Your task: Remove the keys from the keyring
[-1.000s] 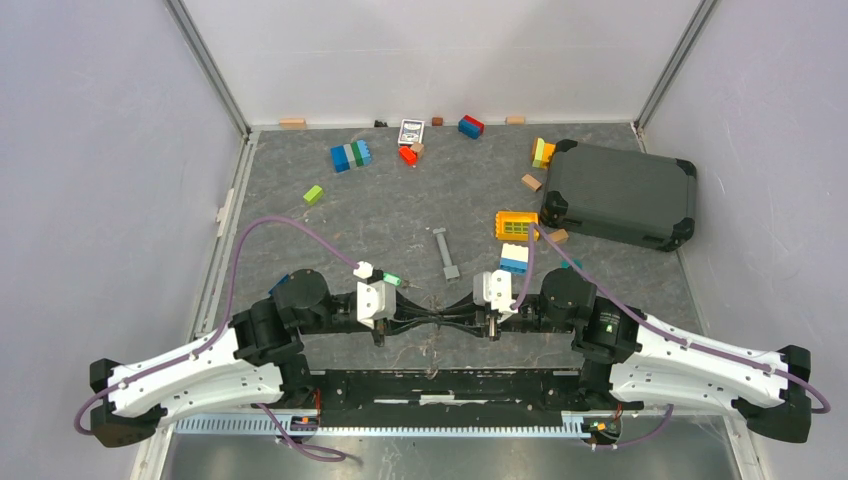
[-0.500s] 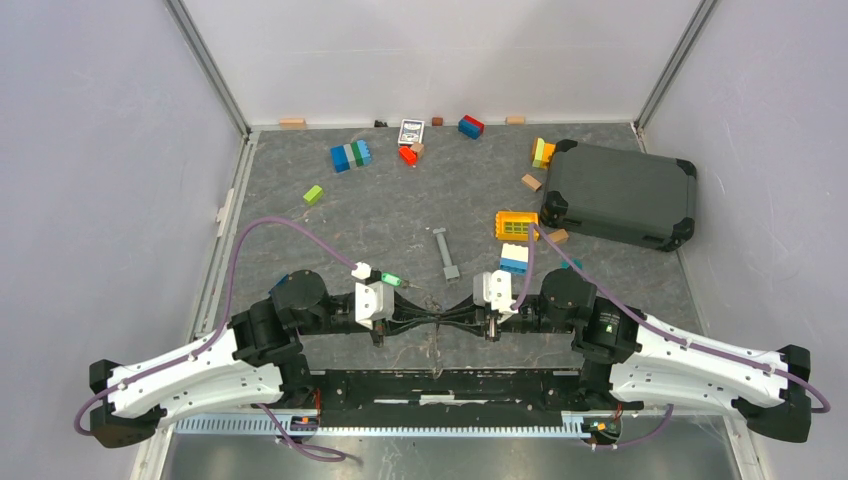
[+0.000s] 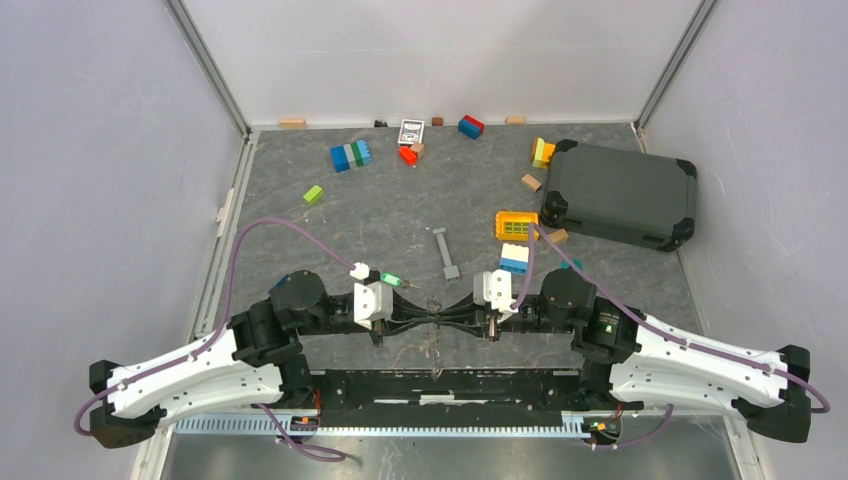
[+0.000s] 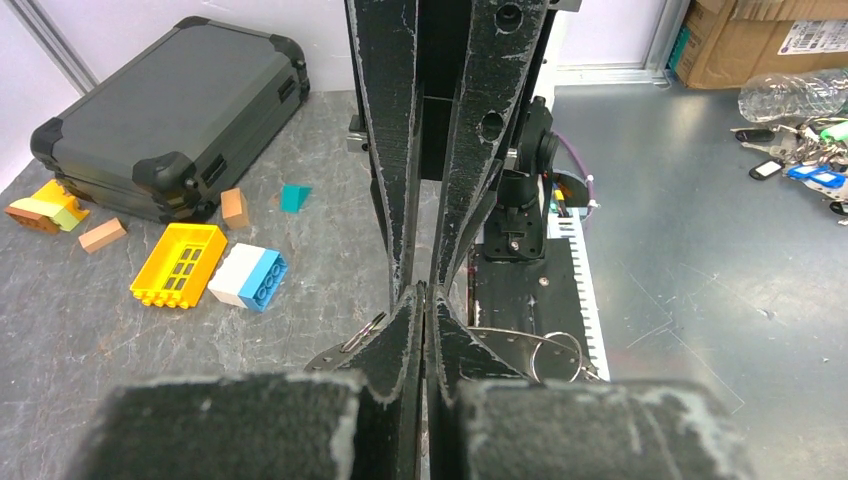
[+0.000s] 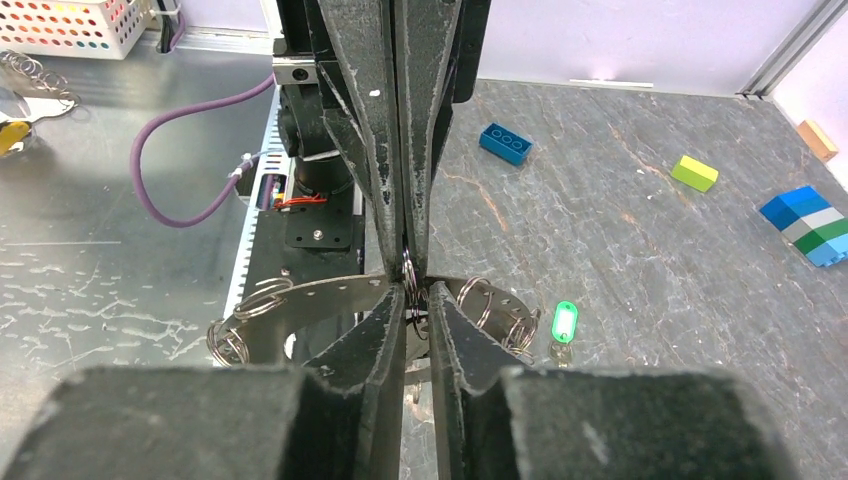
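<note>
Your left jaws are clenched on the keyring [image 5: 408,275]. They meet the right jaws tip to tip, and those stand nearly together around the same wire; you cannot tell whether they truly bite. The ring sits between the tips at the near edge of the surface [image 3: 400,210], with small empty wire rings along it and a green-headed key [image 5: 565,322] beside them. If you pull unevenly, the thin wire likely slips free, or a key drops onto the base rail [image 3: 440,385]. Open room lies forward, and the grey bar [image 3: 446,253] is well ahead.
</note>
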Tool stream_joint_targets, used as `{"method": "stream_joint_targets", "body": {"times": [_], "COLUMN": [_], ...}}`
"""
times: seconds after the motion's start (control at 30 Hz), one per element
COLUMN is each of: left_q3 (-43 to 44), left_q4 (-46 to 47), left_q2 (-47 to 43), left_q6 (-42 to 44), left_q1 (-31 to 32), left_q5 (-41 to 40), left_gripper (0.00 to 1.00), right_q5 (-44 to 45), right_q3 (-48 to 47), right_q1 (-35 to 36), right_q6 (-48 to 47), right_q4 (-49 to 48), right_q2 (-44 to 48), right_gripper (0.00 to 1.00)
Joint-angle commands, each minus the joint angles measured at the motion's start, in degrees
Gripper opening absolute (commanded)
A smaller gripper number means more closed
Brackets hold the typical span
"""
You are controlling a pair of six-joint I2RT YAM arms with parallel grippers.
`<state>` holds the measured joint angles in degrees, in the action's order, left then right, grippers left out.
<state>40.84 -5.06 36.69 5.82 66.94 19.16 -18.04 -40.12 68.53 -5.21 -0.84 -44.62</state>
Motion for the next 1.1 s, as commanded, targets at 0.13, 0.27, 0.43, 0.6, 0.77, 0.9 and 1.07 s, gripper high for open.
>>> {"method": "stream_joint_targets", "body": {"times": [0.13,0.27,0.43,0.6,0.77,0.9,1.07], "left_q3": [0.25,0.21,0.35,0.36,0.25,1.75,5.8], "left_q4": [4.88,4.88,4.87,4.88,4.7,1.38,-6.66], "left_q2": [-0.74,-0.7,-0.74,-0.81,-0.9,-0.91,-0.71], "left_q6": [-2.31,-2.29,-2.26,-2.26,-2.5,-1.88,1.0], "left_q1": [-0.02,-0.08,-0.04,-0.04,-0.05,-0.08,-0.07], "left_q5": [0.53,0.53,0.46,0.44,-1.24,-2.56,-3.88], "left_gripper": [0.02,0.02,0.02,0.02,0.03,0.33,0.52], "right_q5": [-0.4,-0.17,-0.19,-0.05,0.8,3.24,4.43], "right_q3": [0.3,0.39,0.39,0.39,0.05,-2.48,-8.8], "right_q1": [0.1,0.11,0.11,0.11,0.09,0.06,0.11], "right_q6": [0.38,0.38,0.38,0.3,0.29,-0.94,-4.67], "right_q4": [-2.06,-1.97,-1.97,-2.03,-1.46,3.49,13.28], "right_q2": [0.6,0.75,0.73,0.87,1.2,0.77,-1.47], "right_gripper": [0.09,0.11,0.15,0.03,0.0,0.0,0.0]}}
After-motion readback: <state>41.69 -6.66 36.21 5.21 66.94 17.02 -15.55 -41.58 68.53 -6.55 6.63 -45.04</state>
